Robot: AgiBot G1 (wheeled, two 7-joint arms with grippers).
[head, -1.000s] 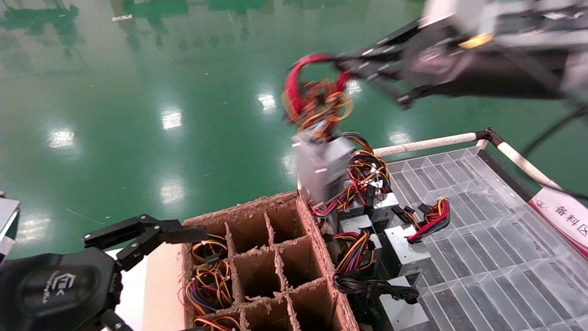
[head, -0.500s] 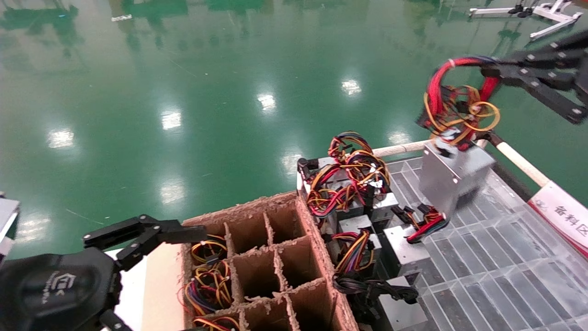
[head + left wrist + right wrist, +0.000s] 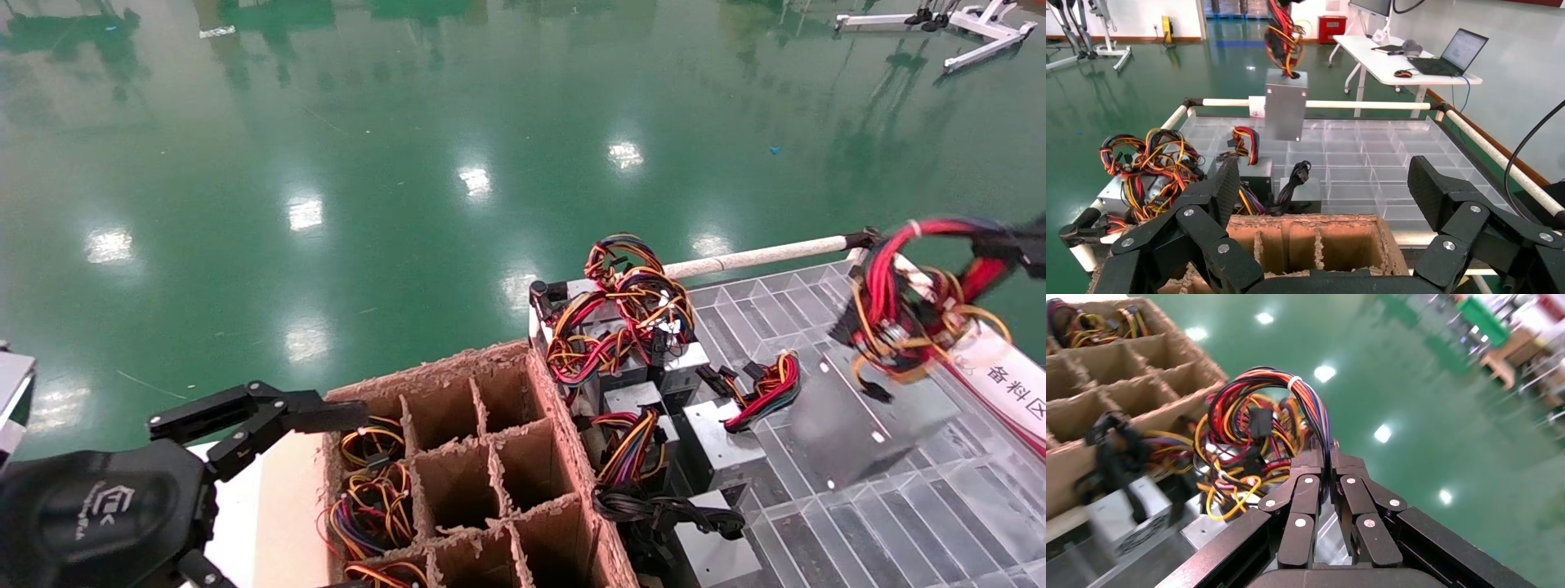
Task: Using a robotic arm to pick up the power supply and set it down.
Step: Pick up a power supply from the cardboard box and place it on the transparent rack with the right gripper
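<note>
Left gripper (image 3: 270, 412), fingers spread and holding nothing, hovers beside the cardboard divider box (image 3: 474, 457), on the side away from the clear tray grid (image 3: 899, 490). Beyond the box, at the grid's near edge, stand other grey supplies with orange-yellow wire bundles (image 3: 621, 314). Over the grid's far side hangs the power supply (image 3: 858, 420): its grey body dangles, tilted and blurred, below its red wire bundle (image 3: 907, 302). The right gripper (image 3: 1329, 471), fingers clenched on that bundle's loop, lies above and beside the body. In the head view it is almost wholly cut off at the frame edge. Whether the body touches the grid cannot be told.
</note>
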